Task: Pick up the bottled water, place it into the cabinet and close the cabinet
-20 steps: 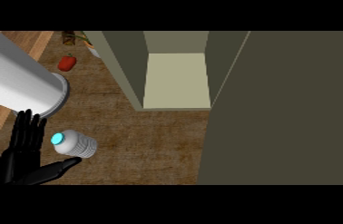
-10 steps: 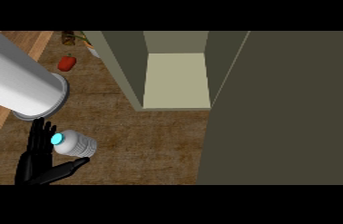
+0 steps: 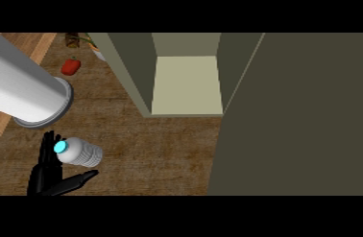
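The bottled water (image 3: 80, 152), white with a cyan cap, stands on the wooden counter (image 3: 156, 149) at the lower left. My left hand (image 3: 47, 175) is right beside it. The straight fingers (image 3: 47, 149) rise along the bottle's left side and the thumb (image 3: 79, 178) stretches out just below it, so the hand is open and not curled round it. The hand comes up from the bottom edge. The cabinet (image 3: 187, 82) stands open at the top middle and shows a pale shelf. My right hand is not in view.
The cabinet's open door (image 3: 291, 116) is a large dark panel that fills the right side. A red pepper (image 3: 70, 66) and part of a plant (image 3: 79, 40) lie at the counter's far left, behind a white cylinder.
My left hand has slid right toward the bottle, so its fingers and thumb now frame it. The bottle has stayed in place.
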`<state>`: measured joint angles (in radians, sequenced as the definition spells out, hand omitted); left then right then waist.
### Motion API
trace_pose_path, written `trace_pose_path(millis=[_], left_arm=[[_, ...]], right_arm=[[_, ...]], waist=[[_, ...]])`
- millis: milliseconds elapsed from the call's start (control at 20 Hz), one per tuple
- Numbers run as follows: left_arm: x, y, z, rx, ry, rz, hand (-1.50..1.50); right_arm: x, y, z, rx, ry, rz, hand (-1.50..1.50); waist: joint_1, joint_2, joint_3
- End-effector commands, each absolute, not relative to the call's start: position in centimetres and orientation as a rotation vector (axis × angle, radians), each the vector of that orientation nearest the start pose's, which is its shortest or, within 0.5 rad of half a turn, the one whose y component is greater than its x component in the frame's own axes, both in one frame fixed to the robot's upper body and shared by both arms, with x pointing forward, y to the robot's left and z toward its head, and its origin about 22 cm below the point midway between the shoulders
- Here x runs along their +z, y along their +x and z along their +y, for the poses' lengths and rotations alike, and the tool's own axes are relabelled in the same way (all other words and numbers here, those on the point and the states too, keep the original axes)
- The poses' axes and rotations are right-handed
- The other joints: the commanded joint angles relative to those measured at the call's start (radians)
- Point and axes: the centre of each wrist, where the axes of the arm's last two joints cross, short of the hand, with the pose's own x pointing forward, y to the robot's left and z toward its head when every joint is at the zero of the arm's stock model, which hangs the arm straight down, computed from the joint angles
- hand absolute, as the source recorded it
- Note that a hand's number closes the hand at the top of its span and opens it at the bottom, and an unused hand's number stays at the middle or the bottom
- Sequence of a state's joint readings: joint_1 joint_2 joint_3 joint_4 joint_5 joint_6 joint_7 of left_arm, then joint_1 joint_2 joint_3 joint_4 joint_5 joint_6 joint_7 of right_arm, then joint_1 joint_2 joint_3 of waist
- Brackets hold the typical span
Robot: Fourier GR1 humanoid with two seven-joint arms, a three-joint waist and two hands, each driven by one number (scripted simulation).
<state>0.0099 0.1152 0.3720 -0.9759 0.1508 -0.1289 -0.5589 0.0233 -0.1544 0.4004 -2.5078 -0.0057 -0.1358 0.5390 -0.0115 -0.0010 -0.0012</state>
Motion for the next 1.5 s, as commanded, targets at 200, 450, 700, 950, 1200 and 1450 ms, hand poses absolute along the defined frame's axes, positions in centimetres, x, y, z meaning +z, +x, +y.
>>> trace_pose_path(millis=[200,450,700,950,1200,1450], left_arm=[[-14.5,17.4,34.3,0.376,0.160,-1.613,-1.50],[-15.6,18.9,34.3,0.430,0.138,-1.623,-1.50],[-15.9,20.1,32.6,0.435,0.092,-1.622,-1.50],[-15.2,22.8,31.8,0.472,-0.004,-1.624,-1.50],[-16.2,23.1,30.6,0.456,-0.109,-1.618,1.50],[-15.3,24.3,30.1,0.357,-0.050,-1.691,1.50]], right_arm=[[21.4,9.5,-19.5,0.215,0.270,-1.966,-1.50],[21.3,9.1,-20.2,0.219,0.264,-1.963,-1.50],[21.6,9.2,-19.9,0.183,0.261,-1.972,-1.50],[19.7,10.1,-19.7,0.160,0.233,-1.954,-1.50],[20.1,11.2,-20.2,0.198,0.235,-1.960,-1.50],[20.3,10.3,-21.4,0.183,0.193,-1.950,-1.50]], waist=[[0.003,-0.001,0.001],[-0.008,0.001,0.000],[-0.001,0.000,0.000],[-0.003,0.000,0.001],[-0.006,0.005,-0.001],[-0.004,0.001,0.001]])
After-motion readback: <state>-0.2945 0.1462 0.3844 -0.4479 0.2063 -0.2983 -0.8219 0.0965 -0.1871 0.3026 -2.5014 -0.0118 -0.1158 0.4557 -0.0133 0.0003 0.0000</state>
